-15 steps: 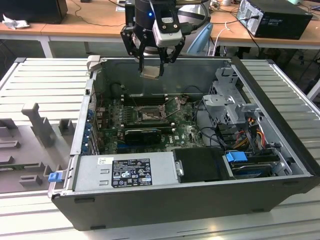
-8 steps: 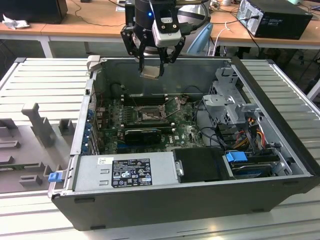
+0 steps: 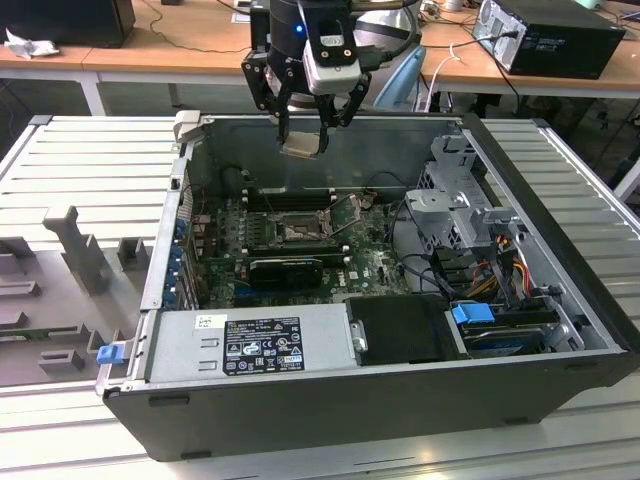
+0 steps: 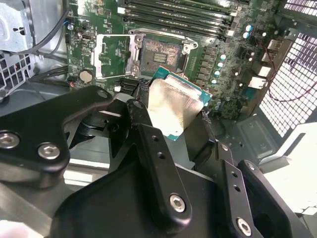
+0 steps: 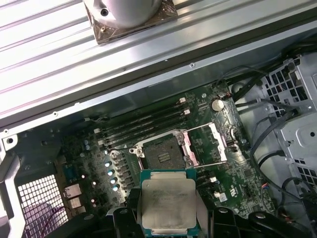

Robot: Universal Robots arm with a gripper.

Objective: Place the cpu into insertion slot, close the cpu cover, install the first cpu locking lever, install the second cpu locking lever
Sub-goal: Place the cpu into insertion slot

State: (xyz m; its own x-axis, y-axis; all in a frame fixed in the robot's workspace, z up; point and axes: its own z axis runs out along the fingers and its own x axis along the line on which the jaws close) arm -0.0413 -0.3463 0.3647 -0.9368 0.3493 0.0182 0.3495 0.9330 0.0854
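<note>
My gripper point(image 3: 303, 138) hangs above the board in the open computer case, shut on the cpu point(image 3: 303, 146). The cpu point(image 5: 167, 201) is a small square chip with a pale metal face and a green edge, pinched by its sides between the black fingers point(image 4: 141, 116). Below it on the green board lies the insertion slot point(image 5: 161, 151), its dark centre bare. The cpu cover point(image 5: 205, 144), a silvery frame, stands flipped open beside the slot. In the second wrist view, the cpu point(image 4: 173, 106) sits just short of the insertion slot point(image 4: 158, 57) and the cpu cover point(image 4: 115, 54).
A grey power supply box point(image 3: 250, 345) fills the case's front. A metal drive cage point(image 3: 460, 200) with cables and a blue clip point(image 3: 472, 313) stands at the exterior view's right. Long black memory slots point(image 3: 285, 198) run behind the socket. Grey fixtures point(image 3: 80, 250) sit outside the case.
</note>
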